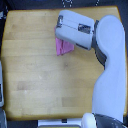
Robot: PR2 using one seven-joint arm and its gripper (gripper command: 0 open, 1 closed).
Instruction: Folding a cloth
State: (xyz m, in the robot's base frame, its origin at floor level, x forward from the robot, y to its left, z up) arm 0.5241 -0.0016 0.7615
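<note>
The pink-magenta cloth (63,47) lies on the wooden tabletop (40,65) near its far middle, bunched into a small shape. Most of it is hidden under my arm. My gripper (58,29) is at the end of the white-grey forearm, which reaches in from the exterior view's right. It sits right over the cloth's upper left edge. The fingertips are blurred and partly hidden, so I cannot tell how the jaws stand or whether they hold the cloth.
The white arm and shoulder (110,75) cover the tabletop's right side. A grey-white object (1,85) sits at the left edge of the view. The floor beyond the table's edges is dark.
</note>
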